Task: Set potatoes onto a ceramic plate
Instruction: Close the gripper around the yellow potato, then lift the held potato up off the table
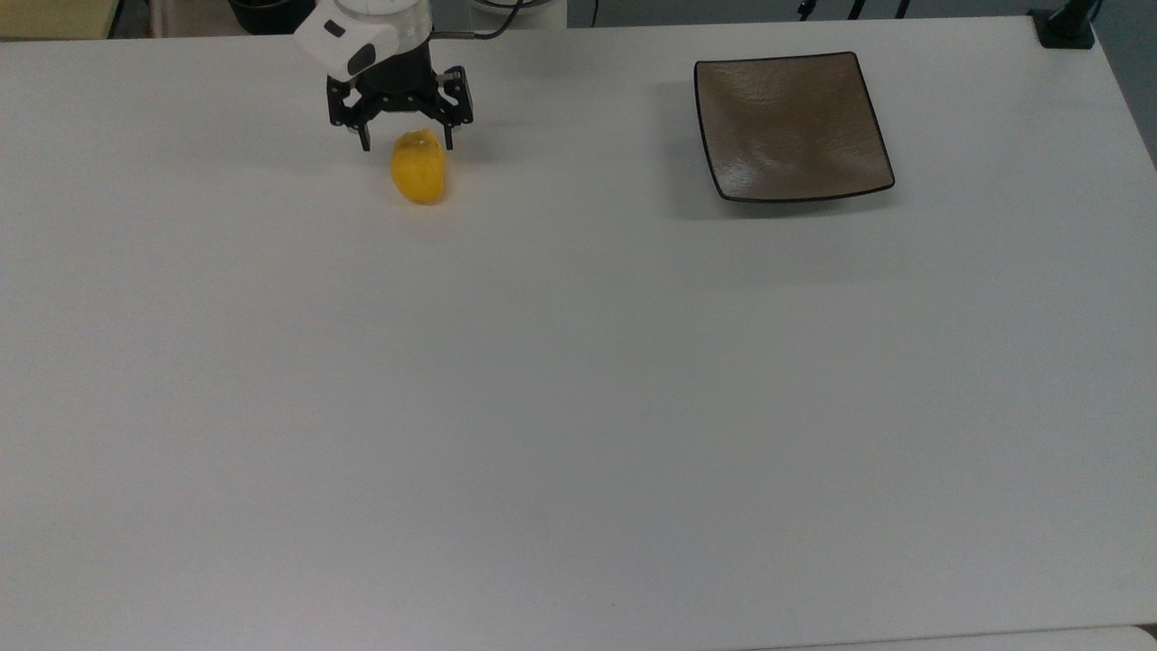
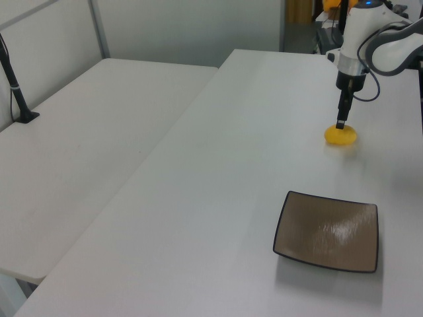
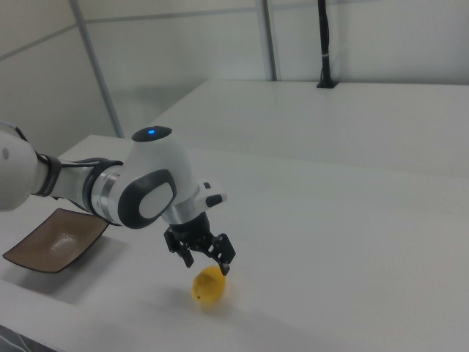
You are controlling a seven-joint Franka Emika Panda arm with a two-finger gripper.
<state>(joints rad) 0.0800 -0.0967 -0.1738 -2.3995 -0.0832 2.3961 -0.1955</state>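
The yellow potato (image 1: 418,167) (image 2: 340,135) (image 3: 209,285) lies on the white table (image 1: 578,380), far to the top view's left of the square brown-grey ceramic plate (image 1: 789,125) (image 2: 328,230) (image 3: 53,240). My gripper (image 1: 407,144) (image 2: 341,124) (image 3: 207,265) hangs open, fingers pointing down, just over the potato's far end. One fingertip stands to each side of that end in the top view. Nothing is held between the fingers. The plate holds nothing.
A second white table (image 2: 86,132) adjoins this one on the left view's left. A black post with its base (image 2: 20,105) stands on it. A dark clamp (image 1: 1067,27) sits at the top view's upper right corner.
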